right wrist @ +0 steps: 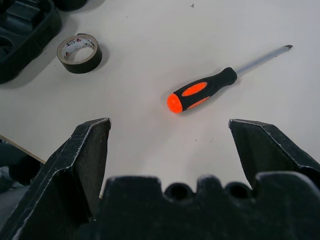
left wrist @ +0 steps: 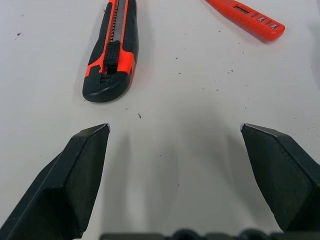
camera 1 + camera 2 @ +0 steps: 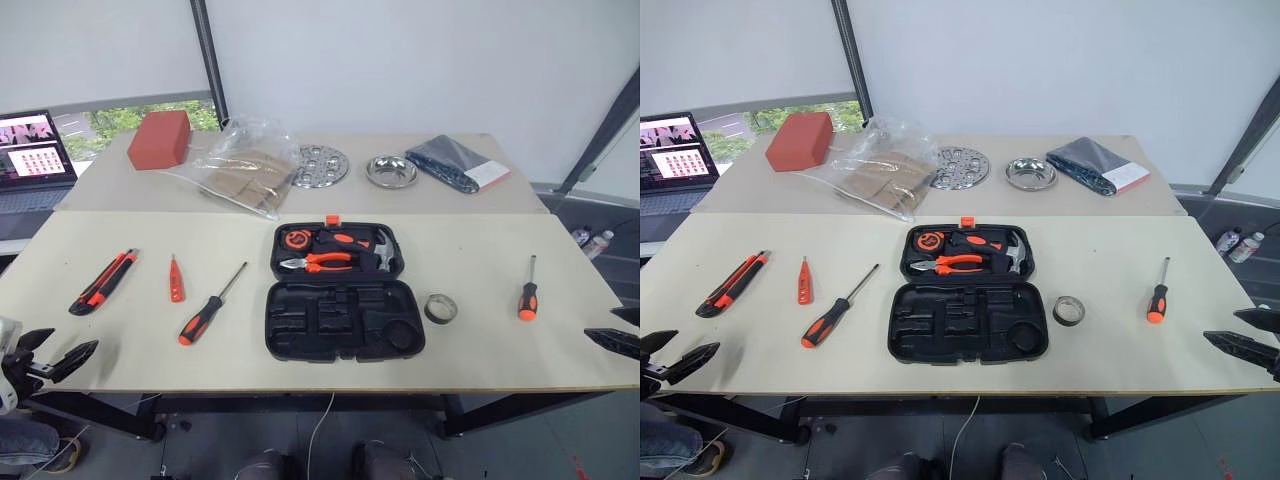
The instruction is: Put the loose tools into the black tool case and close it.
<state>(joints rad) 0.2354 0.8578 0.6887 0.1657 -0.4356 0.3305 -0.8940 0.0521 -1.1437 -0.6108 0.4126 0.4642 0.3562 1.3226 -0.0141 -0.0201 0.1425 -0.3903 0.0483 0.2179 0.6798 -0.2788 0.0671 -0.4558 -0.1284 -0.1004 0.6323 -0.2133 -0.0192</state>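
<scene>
Table — pale, matt, smooth board, finely speckled. Tool case: black moulded plastic with a dull sheen. Utility knife and screwdriver: glossy orange plastic inlaid with matt black rubbery grip; the screwdriver's shaft is bright metal. Tape roll: dark, slightly shiny, paper-lined core. Left gripper fingers — matt black plastic.

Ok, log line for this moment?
black plastic tool case: open | five loose tools on table | left pincer: open, empty | right pincer: open, empty
</scene>
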